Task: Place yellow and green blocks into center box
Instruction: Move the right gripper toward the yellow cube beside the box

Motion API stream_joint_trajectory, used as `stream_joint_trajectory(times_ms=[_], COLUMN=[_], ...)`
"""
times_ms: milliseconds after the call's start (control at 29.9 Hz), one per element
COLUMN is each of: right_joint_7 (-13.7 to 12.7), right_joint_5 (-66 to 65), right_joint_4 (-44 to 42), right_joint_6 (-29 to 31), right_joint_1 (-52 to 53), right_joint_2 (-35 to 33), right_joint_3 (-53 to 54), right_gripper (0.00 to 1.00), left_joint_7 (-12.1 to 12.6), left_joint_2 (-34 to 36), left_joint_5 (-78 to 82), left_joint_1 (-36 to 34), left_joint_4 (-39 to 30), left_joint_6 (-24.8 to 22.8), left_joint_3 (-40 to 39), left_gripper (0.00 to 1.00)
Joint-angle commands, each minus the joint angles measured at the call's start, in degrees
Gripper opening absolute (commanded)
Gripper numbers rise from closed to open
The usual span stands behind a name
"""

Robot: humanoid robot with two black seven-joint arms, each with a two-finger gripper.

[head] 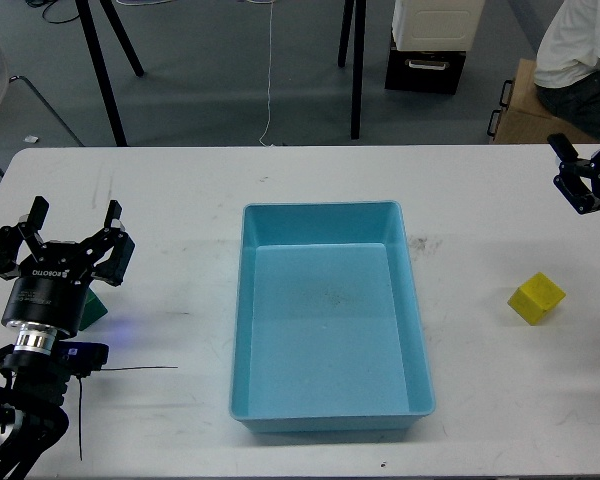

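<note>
Item 1, far left: left gripper (70,222), black, pointing away from the camera, its two fingers spread wide with a clear gap between them and nothing held. Its wrist and barrel rise from the lower left corner.

Item 2: green block (95,310), dark green, resting on the white table (180,200) just behind the left arm's barrel. Only one corner shows; the rest is hidden by the arm.

Item 3, centre: center box (242,330), light blue tray with shallow walls and a rounded rim, long side running away from the camera. Contents: no block inside, only a faint dark smudge on the floor.

Item 4, right of the tray and well apart from it: yellow block (537,298), bright yellow cube, sitting turned at an angle on the table, fully in view.

Item 5, far right edge: right gripper (577,178), dark, partly cut off by the frame. Whether its fingers are parted or closed cannot be told, and no object is seen in it
</note>
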Motion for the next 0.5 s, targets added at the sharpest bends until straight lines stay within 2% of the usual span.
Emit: stream_joint_trajectory(times_ms=[0, 33, 134, 267, 468], right_joint_7=[14.3, 15.1, 15.1, 15.1, 15.1], right_joint_5=[-14.5, -18.8, -27.1, -30.5, -33.8], right_joint_4=[-3.5, -4.4, -5.3, -5.7, -6.3], right_joint_6=[1.3, 1.3, 1.3, 2.7, 9.7], right_joint_1=[11.2, 14.5, 23.6, 33.2, 41.7], right_joint_2=[-6.4, -6.9, -7.1, -8.8, -9.6], right_joint_3=[-16.9, -21.9, -35.2, -49.2, -58.5], right_gripper=[0.98, 0.98, 0.98, 0.98, 0.98], left_joint_7=[0.0, -0.1, -0.1, 0.0, 0.0], left_joint_2=[-0.1, -0.1, -0.1, -0.1, 0.0], left_joint_5=[0.0, 0.0, 0.0, 0.0, 0.0], left_joint_1=[0.0, 0.0, 0.1, 0.1, 0.0], left_joint_4=[0.1, 0.1, 0.3, 0.3, 0.3], left_joint_6=[0.0, 0.0, 0.0, 0.0, 0.0], left_joint_3=[-0.1, -0.1, -0.1, -0.1, -0.1], left_gripper=[1.0, 1.0, 1.0, 1.0, 1.0])
